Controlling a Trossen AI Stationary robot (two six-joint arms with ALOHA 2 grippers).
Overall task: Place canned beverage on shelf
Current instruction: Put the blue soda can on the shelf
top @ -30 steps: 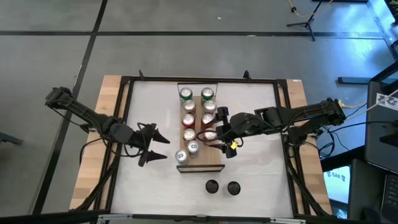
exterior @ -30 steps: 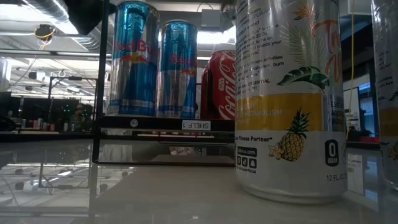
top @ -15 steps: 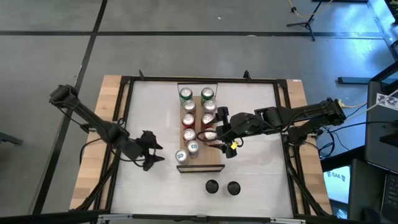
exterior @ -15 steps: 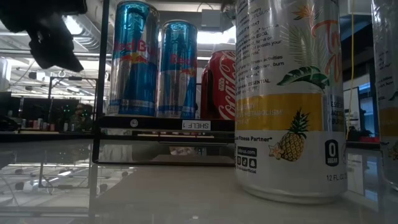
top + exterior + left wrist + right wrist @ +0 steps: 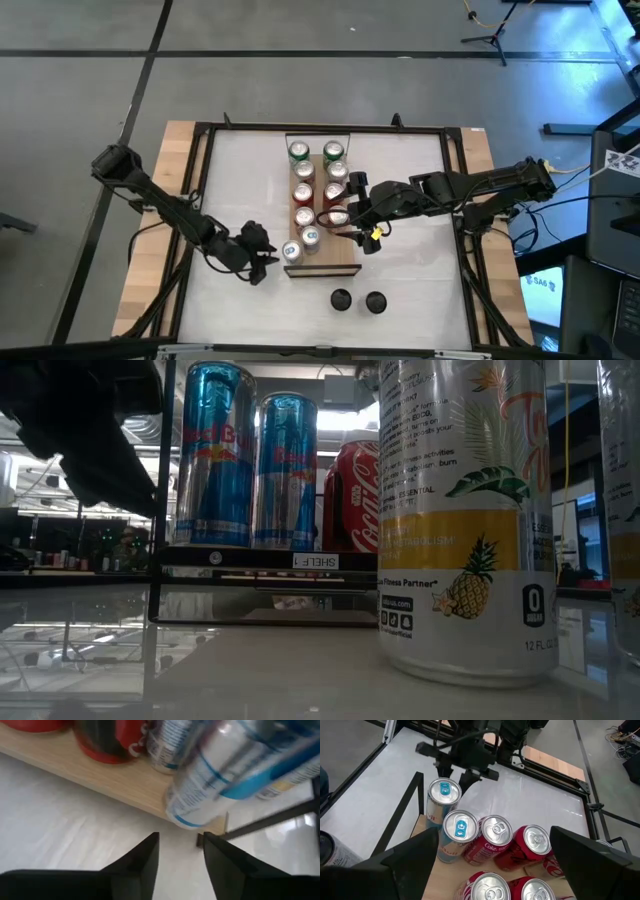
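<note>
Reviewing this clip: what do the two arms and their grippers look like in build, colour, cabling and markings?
Both arms are dark, slim and jointed, with black cables trailing from their bases. The left gripper has two flat, tapered black fingers. The right gripper is equally dark, with a small yellow tag by its wrist; its fingers look broad and black. No readable markings show.

Left claw [image 5: 179, 851]: two dark fingers are standing slightly apart over the white worktop [image 5: 65, 815].
Shelf [image 5: 120, 780]: light-wood edge is carrying a blue-and-silver can [image 5: 225, 775] and red cans [image 5: 107, 740].
</note>
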